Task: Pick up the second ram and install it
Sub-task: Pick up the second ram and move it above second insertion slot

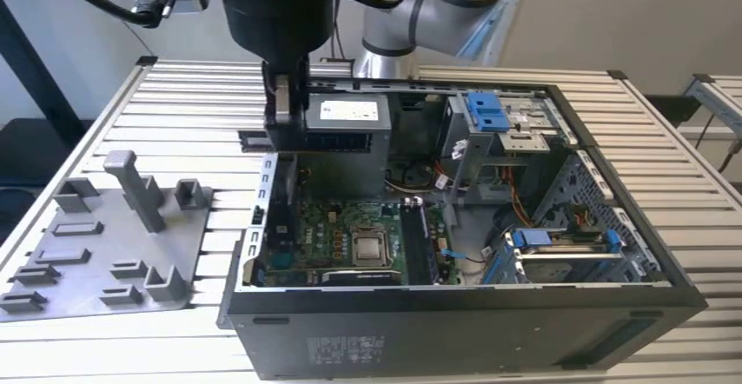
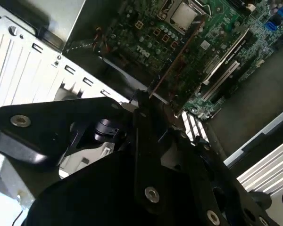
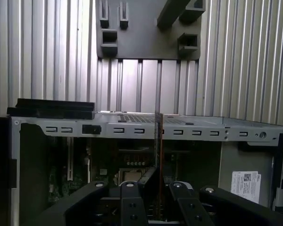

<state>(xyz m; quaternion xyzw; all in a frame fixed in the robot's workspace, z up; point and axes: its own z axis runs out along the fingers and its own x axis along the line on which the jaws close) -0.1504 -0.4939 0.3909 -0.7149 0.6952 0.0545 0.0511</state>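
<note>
Pale ribbed metal surface [image 1: 174, 97] under an open black computer case [image 1: 464, 327], side panel off, green circuit board [image 1: 330, 228] facing up inside. Near the middle of that board, a square silver processor [image 1: 371, 247]. Single robot arm [image 1: 278, 10] reaching down from above, its claw [image 1: 284, 119] hanging higher than the processor and toward the exterior view's left of it, roughly above the case's wall. Claw clenched on the second ram [image 3: 158, 141], the card pinched between dark fingers [image 3: 132, 202] in the first wrist view. Card seen edge-on there: a thin dark line with a coppery edge, running straight out from between them. Same thin strip in the second wrist view, crossing in front of the board close by the processor.

Long narrow memory slots [image 1: 415, 238] just beside the processor, on the exterior view's right of it, low down on the board. Judged from these views: slots lying below the held card and toward the exterior view's right of it, with the processor in between. In the second wrist view, held strip running roughly crosswise to the slots, apart from them, not yet touching. First card already seated in a neighbouring slot or not: impossible to tell.

Grey plastic tray [image 1: 69, 245] with upright posts lying on the surface well apart from the processor, outside the case on the exterior view's left. Bright blue plastic latches [image 1: 487, 110] beyond the processor, toward the exterior view's right.
</note>
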